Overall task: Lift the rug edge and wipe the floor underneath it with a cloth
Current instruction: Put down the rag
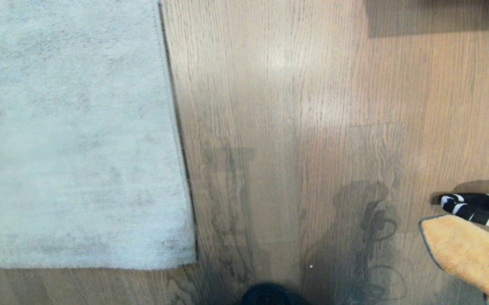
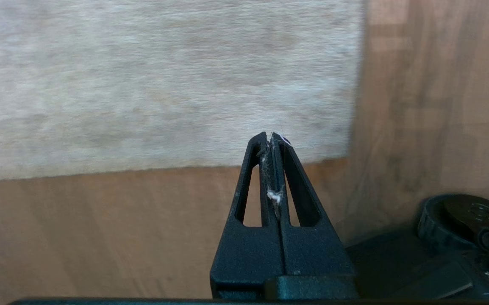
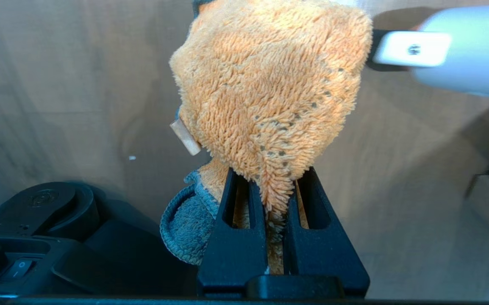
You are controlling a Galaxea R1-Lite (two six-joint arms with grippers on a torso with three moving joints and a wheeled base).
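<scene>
The pale grey rug (image 1: 70, 135) lies flat on the left, and its rug edge (image 1: 177, 127) runs straight down to a corner near me. Grey-brown wood-grain floor (image 1: 291, 127) fills the middle and right. In the left wrist view my left gripper (image 2: 270, 137) is shut on nothing but a wisp of lint and hangs with its fingertips just past the rug edge (image 2: 357, 84). My right gripper (image 3: 270, 171) is shut on the orange fuzzy cloth (image 3: 270, 84), which bulges out past its fingers. That cloth (image 1: 469, 254) shows at the lower right of the head view.
A white and black bar-shaped object (image 1: 477, 209) lies beside the cloth at the right edge; it shows again (image 3: 460, 51) in the right wrist view. My dark base (image 1: 265, 296) sits at the bottom centre. A dark shadow (image 1: 439, 17) covers the top right.
</scene>
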